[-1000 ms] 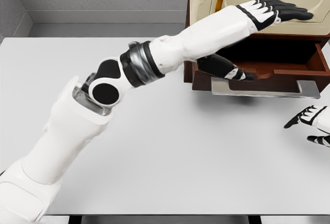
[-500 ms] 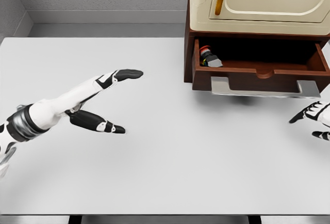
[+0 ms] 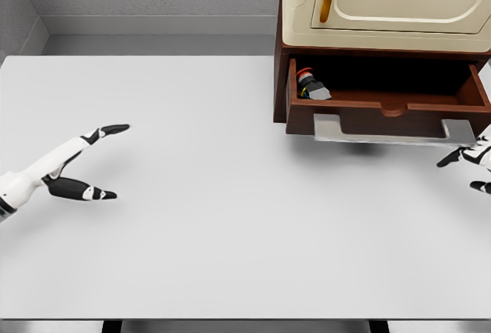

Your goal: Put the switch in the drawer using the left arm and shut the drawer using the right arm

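The switch [image 3: 311, 85] is seen lying in the near left corner of the open drawer [image 3: 387, 110], so the placing half looks done and the closing is what remains. The drawer's long front, with its grey handle [image 3: 395, 130], runs left to right across the scene, and the push would have to go away from the robot. The right hand [image 3: 469, 166] is found just beside the handle's right end (slightly nearer than it), much closer than the left hand [image 3: 80, 160], which is held with fingers spread and empty, well apart over the table [image 3: 230, 225]. The right hand is cut off by the picture's edge; its fingers cannot be judged.
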`<state>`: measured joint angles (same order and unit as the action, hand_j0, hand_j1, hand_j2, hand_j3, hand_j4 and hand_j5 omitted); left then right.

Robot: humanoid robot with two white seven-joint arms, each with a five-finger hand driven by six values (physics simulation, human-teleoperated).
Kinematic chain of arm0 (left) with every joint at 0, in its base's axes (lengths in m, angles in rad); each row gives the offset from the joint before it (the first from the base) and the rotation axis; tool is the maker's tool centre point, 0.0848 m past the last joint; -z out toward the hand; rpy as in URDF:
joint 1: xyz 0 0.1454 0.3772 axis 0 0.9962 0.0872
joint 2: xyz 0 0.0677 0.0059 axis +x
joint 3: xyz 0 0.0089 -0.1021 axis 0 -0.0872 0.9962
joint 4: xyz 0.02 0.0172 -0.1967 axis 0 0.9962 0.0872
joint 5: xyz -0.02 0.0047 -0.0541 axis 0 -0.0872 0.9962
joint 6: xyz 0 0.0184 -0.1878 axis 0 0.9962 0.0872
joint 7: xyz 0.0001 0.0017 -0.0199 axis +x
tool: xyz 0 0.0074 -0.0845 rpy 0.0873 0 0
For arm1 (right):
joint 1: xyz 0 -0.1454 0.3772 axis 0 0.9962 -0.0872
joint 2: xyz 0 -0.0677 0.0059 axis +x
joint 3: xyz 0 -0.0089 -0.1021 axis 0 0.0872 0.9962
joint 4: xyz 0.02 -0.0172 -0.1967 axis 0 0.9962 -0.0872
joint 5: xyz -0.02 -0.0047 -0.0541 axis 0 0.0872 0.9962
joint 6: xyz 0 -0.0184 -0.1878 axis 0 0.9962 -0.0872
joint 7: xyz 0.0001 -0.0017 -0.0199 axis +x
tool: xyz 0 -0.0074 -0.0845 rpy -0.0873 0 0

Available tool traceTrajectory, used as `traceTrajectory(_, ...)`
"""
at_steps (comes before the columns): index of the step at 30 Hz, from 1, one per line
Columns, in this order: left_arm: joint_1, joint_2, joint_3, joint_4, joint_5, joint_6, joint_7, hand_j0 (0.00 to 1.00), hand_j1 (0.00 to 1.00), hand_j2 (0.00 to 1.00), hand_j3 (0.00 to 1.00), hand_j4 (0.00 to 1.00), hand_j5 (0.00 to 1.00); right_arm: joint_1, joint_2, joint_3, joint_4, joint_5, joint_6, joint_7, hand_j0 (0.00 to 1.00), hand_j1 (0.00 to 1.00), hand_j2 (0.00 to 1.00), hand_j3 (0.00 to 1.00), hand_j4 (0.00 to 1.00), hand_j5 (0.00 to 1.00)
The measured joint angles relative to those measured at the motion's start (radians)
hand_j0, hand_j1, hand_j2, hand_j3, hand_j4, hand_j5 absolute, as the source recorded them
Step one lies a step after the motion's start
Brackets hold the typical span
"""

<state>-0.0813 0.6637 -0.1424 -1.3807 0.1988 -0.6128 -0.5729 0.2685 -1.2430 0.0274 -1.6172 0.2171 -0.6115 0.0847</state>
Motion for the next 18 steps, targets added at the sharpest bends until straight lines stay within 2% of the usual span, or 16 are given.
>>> traceTrajectory(9, 0.008, -0.014, 0.013, 0.008, 0.0, 0.0, -0.005, 1.0, 1.0, 1.0, 1.0, 1.0, 1.0, -0.005, 0.009, 0.002, 0.029, 0.007, 0.0, 0.0, 0.72, 0.72, 0.72, 0.72, 0.72, 0.72)
traceTrajectory(12, 0.009, -0.015, 0.013, 0.008, 0.0, 0.0, -0.006, 1.0, 1.0, 1.0, 1.0, 1.0, 1.0, -0.052, 0.026, 0.008, 0.048, 0.05, -0.004, 0.007, 0.73, 0.73, 0.73, 0.73, 0.73, 0.73)
traceTrajectory(18, 0.008, -0.016, 0.013, 0.008, 0.0, 0.0, -0.006, 1.0, 1.0, 1.0, 1.0, 1.0, 1.0, -0.058, 0.047, 0.005, 0.08, 0.049, -0.001, 0.002, 0.73, 0.73, 0.73, 0.73, 0.73, 0.73)
